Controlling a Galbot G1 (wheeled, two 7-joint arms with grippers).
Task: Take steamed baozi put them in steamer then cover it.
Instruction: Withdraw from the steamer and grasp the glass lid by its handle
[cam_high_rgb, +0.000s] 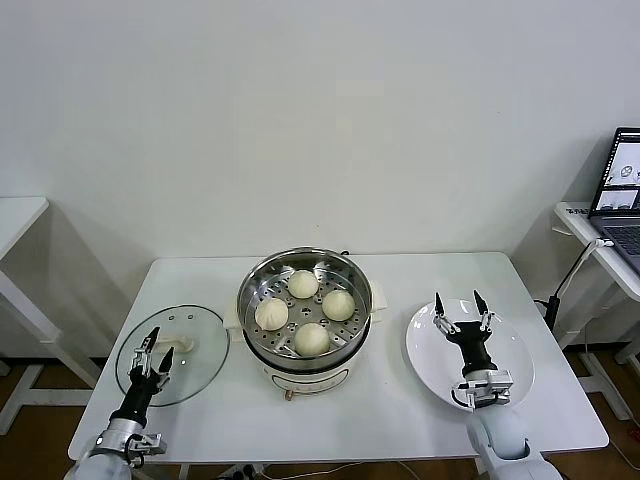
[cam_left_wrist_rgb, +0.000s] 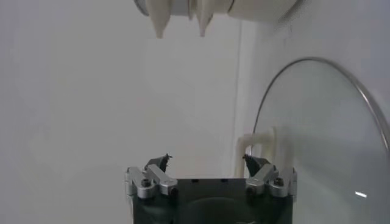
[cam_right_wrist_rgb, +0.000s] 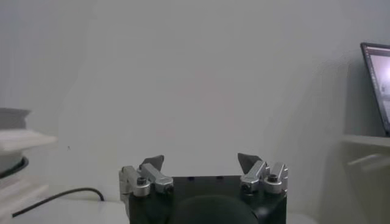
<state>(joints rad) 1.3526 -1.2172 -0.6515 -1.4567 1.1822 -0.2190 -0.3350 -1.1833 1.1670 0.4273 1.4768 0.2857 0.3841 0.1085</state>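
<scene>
left gripper (cam_high_rgb: 155, 352) – lower left, fingers spread, over glass lid (cam_high_rgb: 200, 375) | right gripper (cam_high_rgb: 461, 310) – lower right, spread, empty, above bare plate (cam_high_rgb: 515, 385) | centre: four baozi (cam_high_rgb: 311, 339) already in steamer (cam_high_rgb: 255, 280) | remaining – cover it

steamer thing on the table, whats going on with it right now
All four steamed baozi sit on the perforated tray inside the steamer, which is not yet covered. The glass lid lies flat on the table to its left. The left gripper hovers open over the lid, near its cream handle. The right gripper is open above the white plate, holding nothing.
</scene>
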